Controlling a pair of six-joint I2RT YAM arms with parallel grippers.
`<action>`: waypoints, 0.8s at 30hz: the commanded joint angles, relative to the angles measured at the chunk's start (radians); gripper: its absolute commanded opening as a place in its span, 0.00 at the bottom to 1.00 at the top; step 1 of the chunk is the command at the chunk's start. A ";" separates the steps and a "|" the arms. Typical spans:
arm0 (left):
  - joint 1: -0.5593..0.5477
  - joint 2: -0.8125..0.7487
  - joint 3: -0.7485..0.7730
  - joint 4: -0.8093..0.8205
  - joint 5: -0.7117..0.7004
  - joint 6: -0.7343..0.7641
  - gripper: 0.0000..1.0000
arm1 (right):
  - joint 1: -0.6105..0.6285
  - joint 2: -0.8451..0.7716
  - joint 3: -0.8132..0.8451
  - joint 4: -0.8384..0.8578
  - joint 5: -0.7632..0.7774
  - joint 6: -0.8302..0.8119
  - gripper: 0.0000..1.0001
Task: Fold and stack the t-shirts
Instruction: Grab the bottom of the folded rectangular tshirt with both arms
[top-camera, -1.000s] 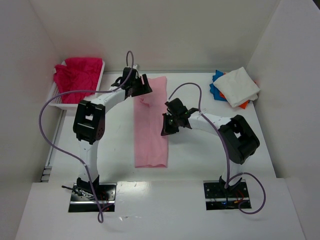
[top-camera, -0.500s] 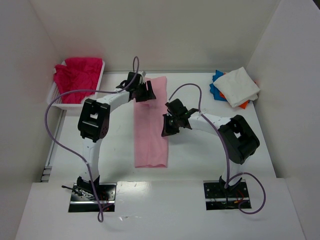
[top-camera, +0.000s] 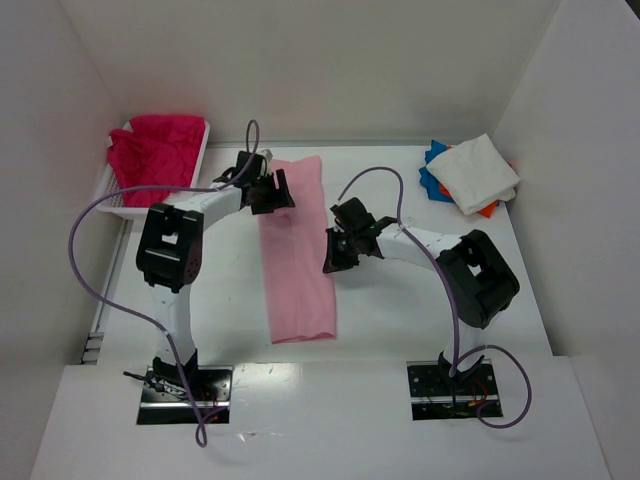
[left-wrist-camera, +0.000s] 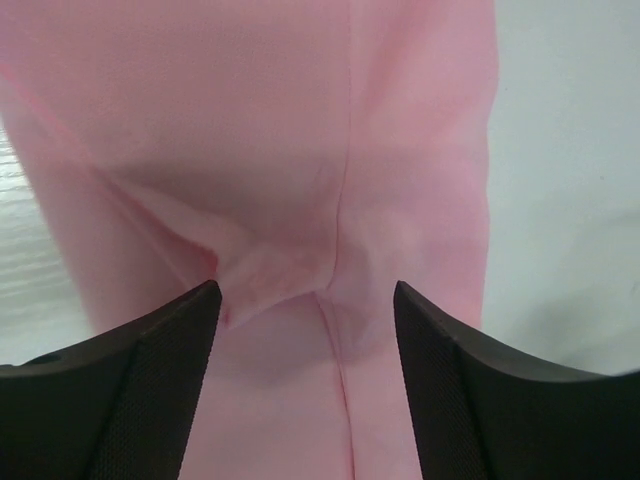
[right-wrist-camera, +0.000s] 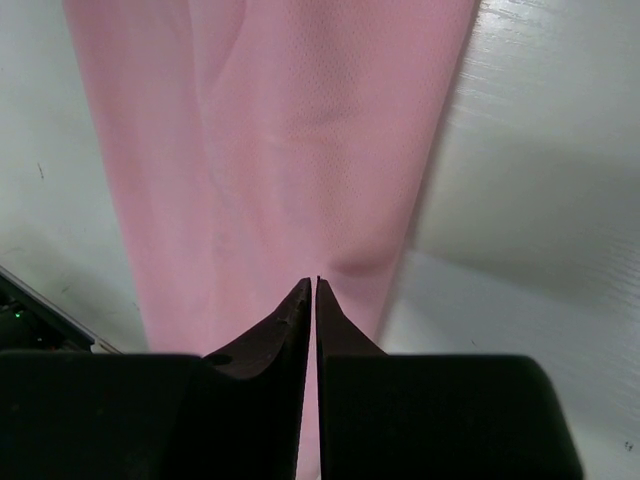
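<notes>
The light pink t-shirt (top-camera: 300, 280) lies folded into a long narrow strip down the middle of the table. My left gripper (top-camera: 272, 192) is open over the strip's far left part. In the left wrist view its fingers (left-wrist-camera: 150, 370) straddle a small pucker in the pink cloth (left-wrist-camera: 250, 130). My right gripper (top-camera: 333, 258) is shut, with its tips at the strip's right edge. In the right wrist view the closed tips (right-wrist-camera: 316, 280) rest over the pink cloth (right-wrist-camera: 280, 120). I cannot tell whether they pinch any of it.
A white t-shirt (top-camera: 478, 172) lies folded on blue (top-camera: 433, 180) and orange shirts at the far right. A white lattice basket (top-camera: 118, 200) at the far left holds crumpled magenta-red shirts (top-camera: 155, 150). White walls stand on three sides.
My left gripper has moved left and a little nearer. The far end of the pink strip has shifted left with it, and the strip now slants. The right arm has not moved.
</notes>
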 joint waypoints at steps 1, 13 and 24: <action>0.006 -0.162 -0.005 0.002 0.074 0.050 0.81 | 0.009 -0.046 0.003 -0.016 0.039 -0.017 0.13; 0.015 -0.534 -0.263 -0.229 0.020 -0.006 0.89 | 0.009 -0.122 -0.045 -0.143 -0.004 -0.057 0.30; -0.145 -0.853 -0.611 -0.369 0.133 -0.188 0.86 | 0.018 -0.247 -0.219 -0.189 -0.069 -0.031 0.62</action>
